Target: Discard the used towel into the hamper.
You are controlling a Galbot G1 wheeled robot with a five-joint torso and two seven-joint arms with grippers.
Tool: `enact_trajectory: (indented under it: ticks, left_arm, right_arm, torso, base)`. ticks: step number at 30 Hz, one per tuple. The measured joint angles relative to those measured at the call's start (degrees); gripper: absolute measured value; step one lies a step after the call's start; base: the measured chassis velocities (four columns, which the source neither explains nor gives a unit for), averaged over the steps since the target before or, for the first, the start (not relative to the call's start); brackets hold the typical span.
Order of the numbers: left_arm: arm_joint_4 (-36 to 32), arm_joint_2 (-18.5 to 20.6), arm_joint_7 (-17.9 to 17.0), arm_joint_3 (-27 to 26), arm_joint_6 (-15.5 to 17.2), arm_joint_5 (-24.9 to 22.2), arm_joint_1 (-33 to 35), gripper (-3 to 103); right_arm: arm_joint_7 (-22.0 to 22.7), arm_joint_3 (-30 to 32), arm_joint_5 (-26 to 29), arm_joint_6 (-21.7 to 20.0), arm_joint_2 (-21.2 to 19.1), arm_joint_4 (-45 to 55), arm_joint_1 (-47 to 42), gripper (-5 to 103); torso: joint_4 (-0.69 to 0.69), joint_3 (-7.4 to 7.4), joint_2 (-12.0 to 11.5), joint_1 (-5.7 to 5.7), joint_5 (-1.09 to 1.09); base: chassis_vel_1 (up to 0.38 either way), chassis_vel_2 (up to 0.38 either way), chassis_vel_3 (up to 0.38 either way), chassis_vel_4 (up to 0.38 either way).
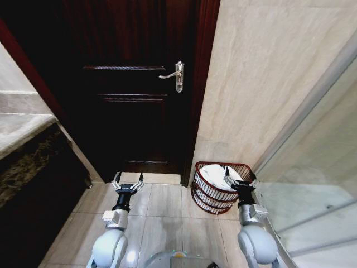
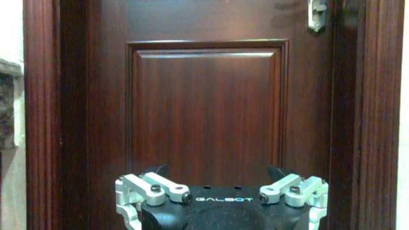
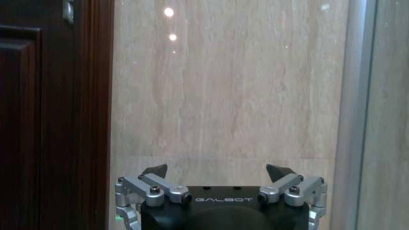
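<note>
above the hamper, where the white towel lies inside, the right gripper hangs released; left gripper released in front of the door.

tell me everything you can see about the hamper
The hamper is a small round basket of dark reddish-brown open weave, wire or wicker, narrowing a little toward its base. It stands upright on the tiled floor, in the corner between the dark door frame and the beige wall, beside the glass panel. A white towel lies bunched inside, filling the top. The open right gripper hovers over its rim; whether it touches is unclear.
</note>
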Motion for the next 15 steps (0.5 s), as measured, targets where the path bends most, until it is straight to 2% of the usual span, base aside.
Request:
enact_trajectory:
  ticks: [9, 15]
  left_arm:
    - [-0.17, 0.13, -0.13, 0.20, 0.17, 0.92, -0.89, 100]
    - [0.16, 0.33, -1.50, 0.37, 1.28, 2.44, -0.78, 100]
  right_arm:
    - [-1.03, 0.33, 0.26, -0.83, 0.35, 0.26, 1.29, 100]
    - [-1.31, 0.87, 0.51, -1.39, 0.46, 1.24, 1.13, 100]
  torso:
    - [-0.02, 1.24, 2.04, 0.77, 0.00]
    - [-0.02, 2.03, 3.48, 1.41, 0.00]
  base:
    - [0.000, 0.000, 0.000, 0.000]
    - [0.000, 0.000, 0.000, 0.000]
